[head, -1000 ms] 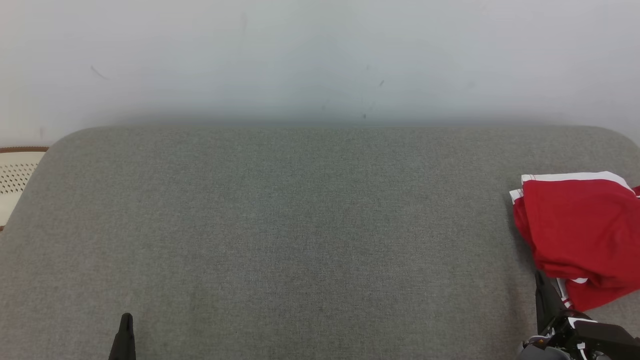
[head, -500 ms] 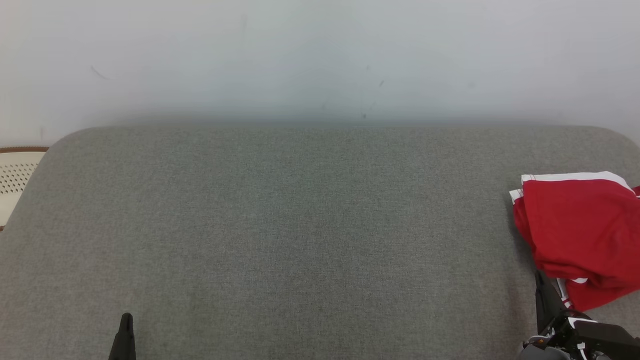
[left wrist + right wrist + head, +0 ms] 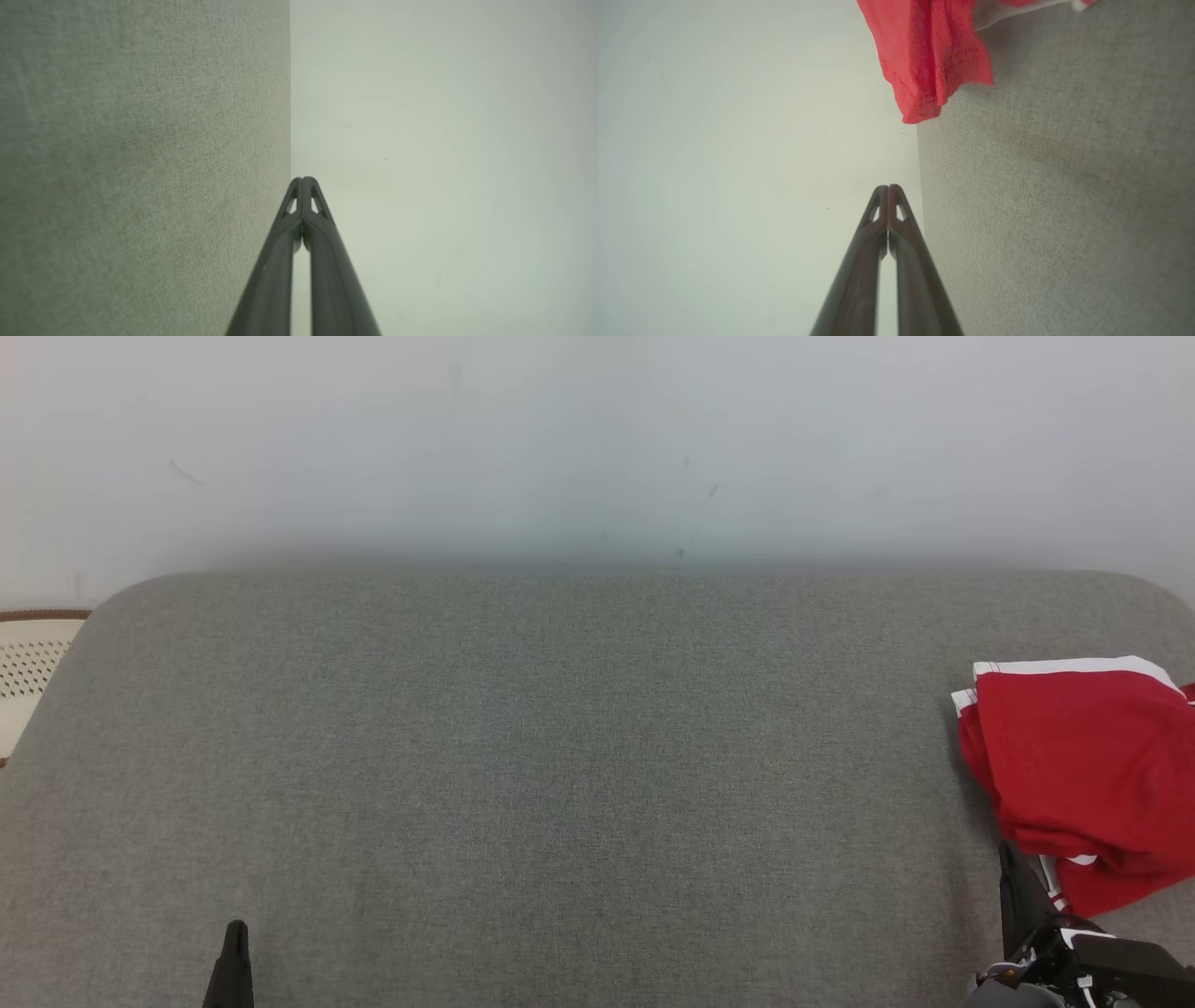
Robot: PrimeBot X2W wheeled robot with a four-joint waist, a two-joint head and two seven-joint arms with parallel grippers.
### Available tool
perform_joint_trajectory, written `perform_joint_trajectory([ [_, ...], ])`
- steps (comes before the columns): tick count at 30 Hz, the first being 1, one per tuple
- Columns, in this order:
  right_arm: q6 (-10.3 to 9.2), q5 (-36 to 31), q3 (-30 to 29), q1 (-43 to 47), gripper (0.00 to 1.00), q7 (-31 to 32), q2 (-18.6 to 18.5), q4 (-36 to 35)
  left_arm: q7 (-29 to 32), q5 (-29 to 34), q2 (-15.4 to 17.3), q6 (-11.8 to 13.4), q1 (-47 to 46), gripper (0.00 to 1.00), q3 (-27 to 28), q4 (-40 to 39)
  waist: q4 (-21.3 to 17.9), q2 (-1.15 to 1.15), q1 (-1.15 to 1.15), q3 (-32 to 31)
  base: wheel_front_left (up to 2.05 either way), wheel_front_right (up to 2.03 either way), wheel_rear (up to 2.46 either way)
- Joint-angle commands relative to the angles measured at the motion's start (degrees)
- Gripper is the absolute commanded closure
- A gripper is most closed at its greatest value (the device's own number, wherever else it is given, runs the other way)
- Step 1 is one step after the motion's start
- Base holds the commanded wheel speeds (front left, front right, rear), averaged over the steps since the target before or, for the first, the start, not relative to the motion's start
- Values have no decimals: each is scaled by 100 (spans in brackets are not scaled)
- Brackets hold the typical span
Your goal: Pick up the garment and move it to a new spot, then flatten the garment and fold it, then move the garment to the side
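Observation:
The garment (image 3: 1092,775) is red with white trim and lies bunched at the right edge of the grey fabric surface (image 3: 560,756). A red corner of the garment (image 3: 931,60) stands up against the wall behind in the right wrist view. My right gripper (image 3: 1006,859) is at the lower right, just below the garment's near edge, fingers pressed together and holding nothing. In the right wrist view the right gripper (image 3: 888,188) points along the surface's edge, short of the cloth. My left gripper (image 3: 237,933) is at the lower left, shut and empty; the left gripper (image 3: 302,179) shows its tips touching.
A pale wall (image 3: 597,439) rises behind the grey surface. A cream perforated object (image 3: 28,663) with a brown rim sits past the surface's left edge. The wide middle of the surface is bare grey fabric.

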Motion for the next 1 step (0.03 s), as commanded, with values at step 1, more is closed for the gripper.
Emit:
perform_joint_trajectory([
  [1, 2, 27, 0, -33, 100, 1, 12, -11, 21, -13, 16, -12, -47, 100, 8, -13, 0, 0, 0, 0, 0, 0, 0],
])
